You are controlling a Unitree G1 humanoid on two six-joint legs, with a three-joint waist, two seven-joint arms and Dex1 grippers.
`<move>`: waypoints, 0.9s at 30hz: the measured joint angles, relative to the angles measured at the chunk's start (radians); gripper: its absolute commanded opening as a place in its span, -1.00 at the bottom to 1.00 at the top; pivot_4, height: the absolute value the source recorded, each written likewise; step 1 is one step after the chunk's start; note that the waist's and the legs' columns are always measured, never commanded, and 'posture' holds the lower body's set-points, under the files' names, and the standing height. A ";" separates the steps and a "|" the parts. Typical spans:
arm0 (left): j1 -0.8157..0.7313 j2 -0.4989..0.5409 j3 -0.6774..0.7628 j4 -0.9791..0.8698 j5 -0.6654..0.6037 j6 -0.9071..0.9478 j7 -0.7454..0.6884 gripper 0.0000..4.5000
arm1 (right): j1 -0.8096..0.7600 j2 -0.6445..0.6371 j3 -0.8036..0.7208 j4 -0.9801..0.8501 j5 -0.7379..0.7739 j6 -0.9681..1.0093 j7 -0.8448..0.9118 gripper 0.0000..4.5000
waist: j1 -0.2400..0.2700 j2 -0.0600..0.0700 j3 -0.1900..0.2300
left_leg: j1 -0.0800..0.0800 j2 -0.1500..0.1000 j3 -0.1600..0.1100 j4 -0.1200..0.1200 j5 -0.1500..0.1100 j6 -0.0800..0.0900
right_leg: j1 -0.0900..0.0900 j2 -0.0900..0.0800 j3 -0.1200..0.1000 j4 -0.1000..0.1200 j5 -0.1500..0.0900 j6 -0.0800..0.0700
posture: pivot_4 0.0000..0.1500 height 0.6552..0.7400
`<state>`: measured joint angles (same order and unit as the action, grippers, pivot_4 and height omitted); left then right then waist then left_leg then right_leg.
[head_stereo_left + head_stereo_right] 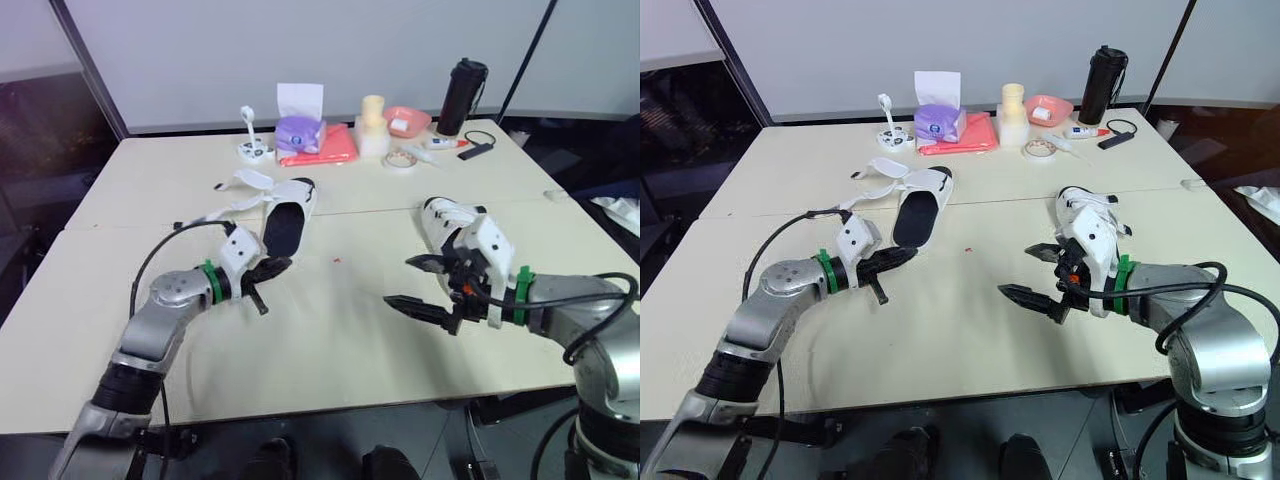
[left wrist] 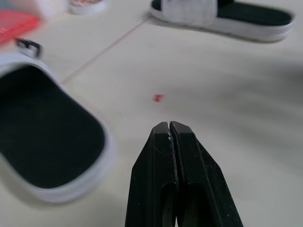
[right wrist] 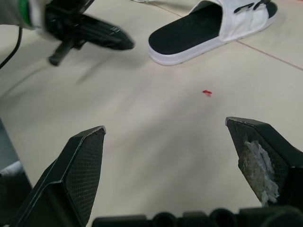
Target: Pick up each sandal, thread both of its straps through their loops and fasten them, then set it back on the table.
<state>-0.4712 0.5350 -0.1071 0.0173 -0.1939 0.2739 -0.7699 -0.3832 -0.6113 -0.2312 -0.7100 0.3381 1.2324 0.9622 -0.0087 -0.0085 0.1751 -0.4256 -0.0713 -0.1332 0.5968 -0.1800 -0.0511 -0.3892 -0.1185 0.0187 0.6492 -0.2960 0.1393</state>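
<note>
A white item was seen in the pink bowl (image 1: 407, 121); the black tumbler (image 1: 462, 96) was capped. On the left gripper (image 2: 169, 126) jaws were pressed together; on the right gripper (image 3: 164, 127), spread wide.

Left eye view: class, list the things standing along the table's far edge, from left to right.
White gadget → purple tissue box → cream jar → pink bowl → black bottle.
</note>
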 measured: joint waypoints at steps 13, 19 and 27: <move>-0.426 -0.026 -0.158 0.711 0.502 -0.543 0.391 0.97 | -0.040 0.085 0.106 -0.003 0.109 0.015 -0.233 1.00 | 0.000 -0.002 0.001 | -0.001 -0.001 0.000 0.000 0.000 0.000 | -0.001 0.000 -0.001 0.001 0.000 0.001 | 1.00 1.00; -0.610 -0.112 -0.275 1.057 0.676 -0.668 0.603 0.97 | -0.064 0.092 0.143 0.021 0.134 -0.006 -0.297 1.00 | -0.006 -0.003 0.001 | -0.001 -0.001 0.000 0.000 0.000 0.000 | -0.001 0.000 -0.001 0.002 0.000 0.003 | 1.00 1.00; -0.695 -0.211 -0.389 1.279 0.829 -0.621 0.816 0.97 | -0.034 0.094 0.172 0.005 0.174 -0.010 -0.370 1.00 | -0.006 -0.006 0.003 | -0.001 -0.001 0.000 0.000 0.000 0.000 | -0.002 0.000 -0.001 0.004 0.000 0.004 | 1.00 1.00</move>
<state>-1.1659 0.3241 -0.4961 1.2966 0.6351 -0.3476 0.0456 -0.4176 -0.5176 -0.0594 -0.7050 0.5120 1.2225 0.5917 -0.0144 -0.0143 0.1783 -0.4269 -0.0728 -0.1330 0.5972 -0.1802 -0.0506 -0.3912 -0.1185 0.0173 0.6529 -0.2964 0.1428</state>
